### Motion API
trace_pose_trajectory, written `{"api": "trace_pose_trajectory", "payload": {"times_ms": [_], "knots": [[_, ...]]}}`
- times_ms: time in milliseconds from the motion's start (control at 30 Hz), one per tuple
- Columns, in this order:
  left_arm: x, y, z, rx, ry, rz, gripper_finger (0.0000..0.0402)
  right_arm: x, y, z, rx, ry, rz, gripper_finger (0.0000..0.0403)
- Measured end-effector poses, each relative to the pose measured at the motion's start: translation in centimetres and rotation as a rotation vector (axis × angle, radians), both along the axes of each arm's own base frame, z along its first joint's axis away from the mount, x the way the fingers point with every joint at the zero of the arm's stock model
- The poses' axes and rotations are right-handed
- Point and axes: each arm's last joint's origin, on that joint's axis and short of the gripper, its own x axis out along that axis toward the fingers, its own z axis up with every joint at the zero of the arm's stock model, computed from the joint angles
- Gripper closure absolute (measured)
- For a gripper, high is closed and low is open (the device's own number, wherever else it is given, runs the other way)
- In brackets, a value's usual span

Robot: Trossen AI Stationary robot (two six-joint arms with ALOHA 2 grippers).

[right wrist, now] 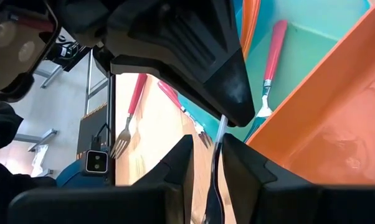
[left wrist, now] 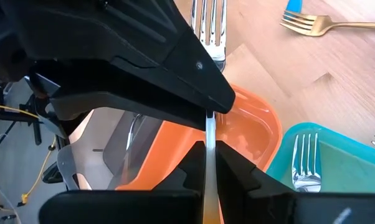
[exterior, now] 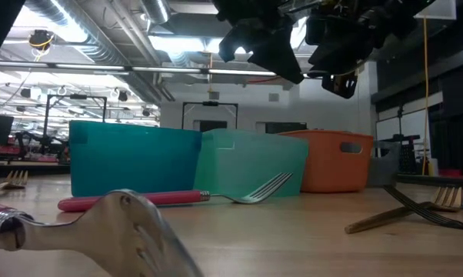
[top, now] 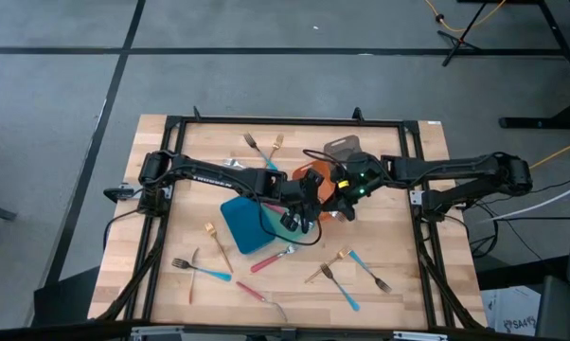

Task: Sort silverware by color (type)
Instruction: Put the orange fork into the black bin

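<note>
Both grippers meet above the trays in the middle of the table. My left gripper (left wrist: 209,163) is shut on a plain silver fork (left wrist: 209,28), seen edge-on in its wrist view. My right gripper (right wrist: 207,155) is open, one finger on either side of the same fork's handle (right wrist: 218,146). Below them sit the orange tray (left wrist: 253,127), the teal tray (left wrist: 337,165) with a pink-handled fork (right wrist: 273,59) in it, and the grey tray (left wrist: 116,152). In the high view the grippers (top: 309,201) (top: 347,194) hide most of the fork. My left gripper pinches the silver fork's handle (left wrist: 209,134) between its two fingers, which lie across the thin edge. The fork is lifted clear above the orange tray, its head pointing away past the right gripper. How far back it reaches between the fingers does not show.
The blue tray (top: 245,225) lies left of the grippers. Loose forks are scattered on the wood: a gold one and a blue one near the far edge, a red one (exterior: 139,201) in front of the trays, and blue (top: 368,270), red (top: 257,293) and gold (top: 216,244) ones toward the near edge.
</note>
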Motion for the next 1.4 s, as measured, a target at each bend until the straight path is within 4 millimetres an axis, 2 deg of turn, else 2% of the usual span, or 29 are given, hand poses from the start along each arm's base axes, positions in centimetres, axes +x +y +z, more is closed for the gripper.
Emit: {"api": "trace_pose_trajectory", "payload": {"times_ms": [300,600,933,1400], "knots": [[0.00,0.02,0.00,-0.001,0.000,0.000,0.0388,0.00,-0.01,0.00,-0.003,0.000,-0.004,0.0332],[0.09,0.02,0.07,-0.001,-0.013,0.001,0.0388,-0.03,-0.09,-0.06,-0.013,0.008,-0.020,0.0397],[0.09,0.04,0.06,0.001,-0.014,0.009,0.0386,-0.03,-0.14,-0.04,-0.022,0.007,-0.031,0.0400],[0.19,0.11,0.19,-0.001,-0.031,0.014,0.0329,0.06,-0.18,0.04,-0.034,-0.006,-0.044,0.0403]]}}
